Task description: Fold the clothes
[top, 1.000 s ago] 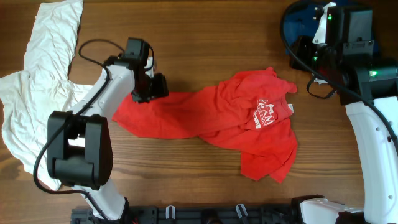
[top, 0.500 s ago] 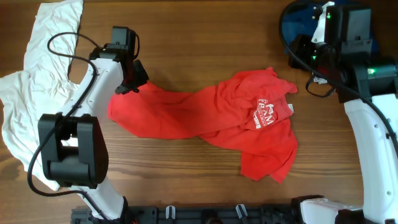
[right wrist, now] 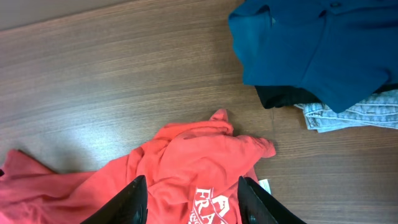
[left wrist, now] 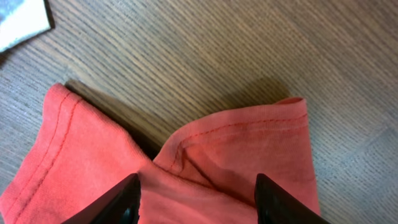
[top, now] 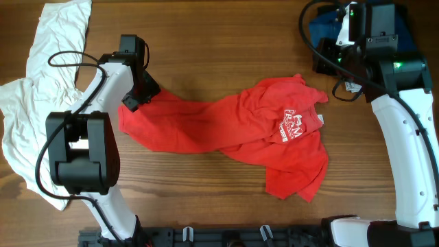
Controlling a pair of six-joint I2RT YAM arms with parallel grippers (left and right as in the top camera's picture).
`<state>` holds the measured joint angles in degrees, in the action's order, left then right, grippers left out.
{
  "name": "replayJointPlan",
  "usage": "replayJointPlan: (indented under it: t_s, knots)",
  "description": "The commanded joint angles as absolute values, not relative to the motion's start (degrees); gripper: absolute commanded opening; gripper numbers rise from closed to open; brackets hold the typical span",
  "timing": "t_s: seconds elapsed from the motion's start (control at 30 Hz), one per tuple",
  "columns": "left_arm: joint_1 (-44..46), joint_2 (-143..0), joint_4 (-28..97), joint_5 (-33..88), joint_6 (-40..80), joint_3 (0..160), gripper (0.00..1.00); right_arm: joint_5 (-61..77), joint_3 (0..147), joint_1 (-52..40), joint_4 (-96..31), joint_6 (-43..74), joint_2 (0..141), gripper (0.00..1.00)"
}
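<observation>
The red T-shirt [top: 233, 134] lies crumpled across the middle of the table, with its white chest lettering [top: 295, 125] facing up on the right. My left gripper [top: 132, 99] hangs over the shirt's far-left corner. In the left wrist view that gripper [left wrist: 198, 186] is open, and a hemmed red fold [left wrist: 242, 143] lies flat below the gap. My right gripper [top: 328, 58] hovers high at the back right. It is open [right wrist: 193, 186] and holds nothing, with the red shirt [right wrist: 186, 162] well beneath it.
A large white shirt [top: 41, 82] is spread along the left edge, and a corner of it [left wrist: 22, 22] shows in the left wrist view. A dark blue garment [right wrist: 311, 43] sits at the back right with a light denim piece [right wrist: 354, 115] beside it. Bare wood [top: 226, 48] surrounds the red shirt.
My left gripper moved left. Its jaws still stand apart. My right arm shifted slightly left.
</observation>
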<state>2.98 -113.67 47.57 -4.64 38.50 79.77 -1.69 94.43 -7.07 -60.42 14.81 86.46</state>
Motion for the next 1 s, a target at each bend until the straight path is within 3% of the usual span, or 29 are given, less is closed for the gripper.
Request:
replayJointPlan:
  t_s: [0.0, 0.13, 0.23, 0.3, 0.43, 0.77, 0.87, 0.93, 0.97]
  knots:
    - [2.8, -114.9, 47.8, -4.6, 39.4, 79.7, 0.59, -1.4, 95.1, -7.0, -60.4, 13.5, 86.8, 0.47]
    - [2.7, -117.5, 47.2, -4.6, 39.2, 79.7, 0.59, -1.4, 95.1, -7.0, -60.4, 13.5, 86.8, 0.47]
    - [2.5, -118.5, 46.9, -4.6, 39.2, 79.7, 0.49, -1.4, 95.1, -7.0, -60.5, 13.4, 86.8, 0.48]
    - [2.2, -118.5, 46.7, -4.6, 39.2, 79.7, 0.29, -1.4, 95.1, -7.0, -60.5, 13.5, 86.8, 0.47]
    - [1.5, -118.5, 47.6, -4.6, 39.3, 80.1, 0.04, -1.4, 95.1, -7.0, -60.5, 13.5, 86.8, 0.48]
    - [0.6, -117.4, 62.6, -4.6, 31.8, 93.5, 0.05, 2.1, 95.1, -7.0, -61.2, 13.5, 86.8, 0.53]
    - [0.6, -116.3, 64.0, -4.6, 29.5, 95.3, 0.18, 4.1, 93.6, -7.0, -61.3, 13.8, 86.9, 0.54]
    - [0.6, -116.1, 64.3, -4.6, 28.7, 95.3, 0.18, 4.2, 92.1, -7.0, -61.3, 14.0, 87.6, 0.54]
    - [0.6, -116.1, 64.4, -4.6, 28.7, 95.3, 0.12, 4.2, 91.0, -7.0, -61.0, 14.1, 88.4, 0.54]
